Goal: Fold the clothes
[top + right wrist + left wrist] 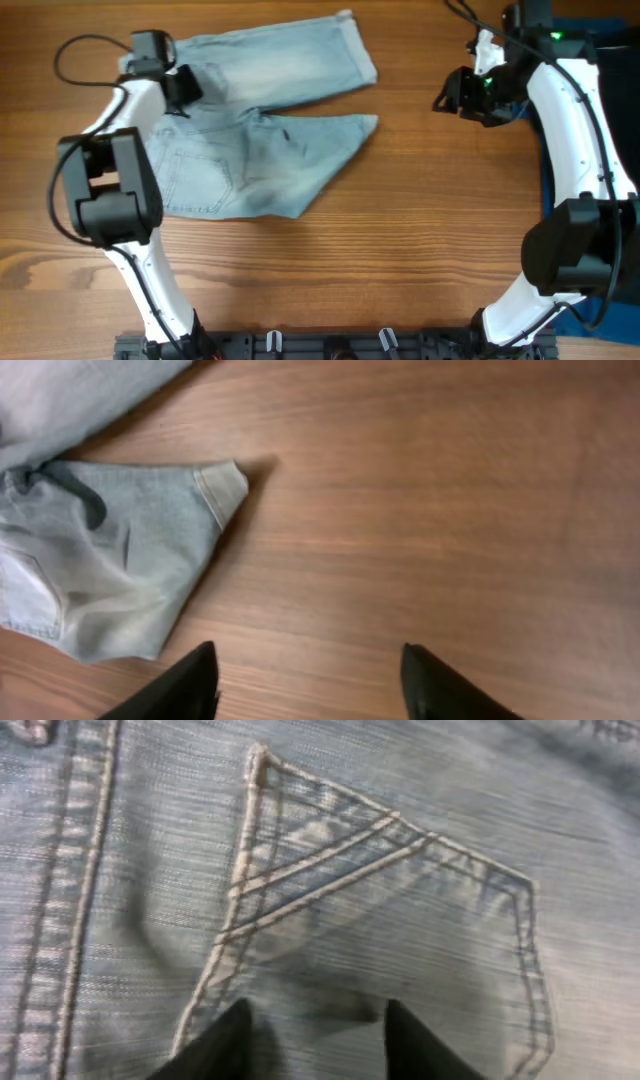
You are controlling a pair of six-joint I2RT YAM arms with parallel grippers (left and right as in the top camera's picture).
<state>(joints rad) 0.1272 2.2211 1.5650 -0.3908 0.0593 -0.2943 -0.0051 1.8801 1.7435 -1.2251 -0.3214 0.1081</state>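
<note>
The shorts (260,150) are laid flat on the table (400,260), with the waistband under the left arm and both legs pointed toward the right arm. The left claw (183,85) is held directly over the seat. Its fingers (235,1040) are spread and nothing is pinched between them. In the left wrist view a stitched back pocket (380,910) is seen just ahead of the fingertips, and denim fills everything beneath and around them. Whether the tips touch the cloth cannot be told, though a shadow close below them suggests they are near it. This placement is judged to suit pinning or gripping the waist end while the legs are brought over. Part of the waistband is covered from overhead by the left arm itself.

The right claw (452,98) is held over bare wood, well apart from the shorts, and its fingers (190,685) are likewise spread and empty. In the right wrist view the cuffed hem (225,485) of one leg is seen ahead and to the left of the fingertips, with the other leg beyond it. Nothing is seen lying between this claw and the hem, so a reach toward it is judged unobstructed. A blue cloth (605,320) is glimpsed behind the right arm at the table's edge, away from that path.
</note>
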